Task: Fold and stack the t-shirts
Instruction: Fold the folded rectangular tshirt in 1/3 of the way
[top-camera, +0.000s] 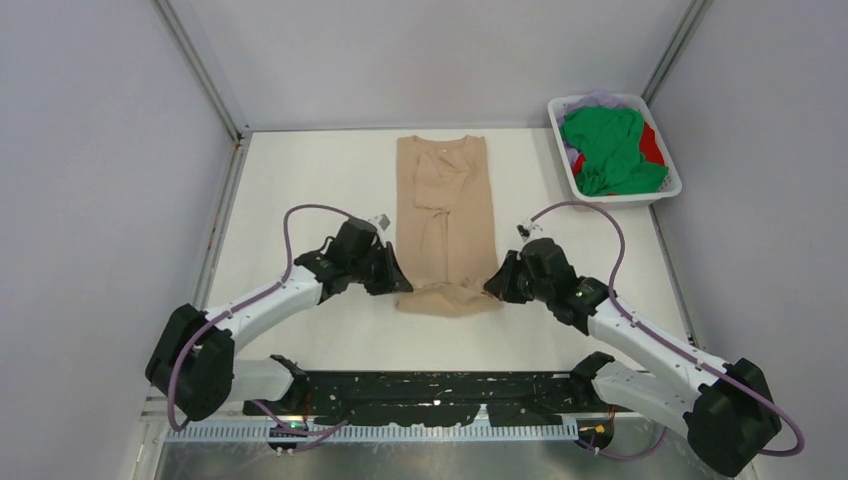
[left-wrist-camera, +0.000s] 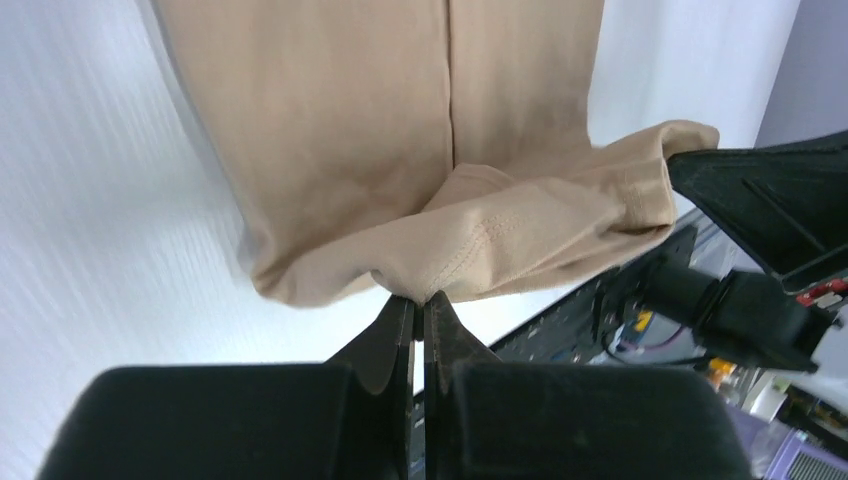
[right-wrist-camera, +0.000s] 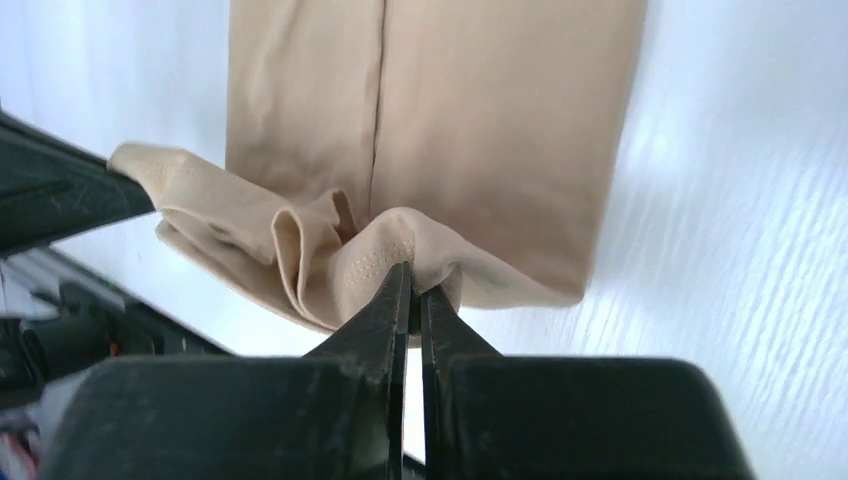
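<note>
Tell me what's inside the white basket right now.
In the basket, a green t-shirt lies on top; red cloth shows at its right, lilac cloth by the far-left rim. Anything underneath is covered.

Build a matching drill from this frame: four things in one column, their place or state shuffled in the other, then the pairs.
Column one
1. beige t-shirt
2. green t-shirt
3. left gripper
4. white basket

Column two
A. stands at the far right corner of the table
B. shut on the shirt's near hem
C. lies folded into a long strip mid-table
D. heaped on top inside the basket

Pairs: 1-C, 2-D, 3-B, 4-A
</note>
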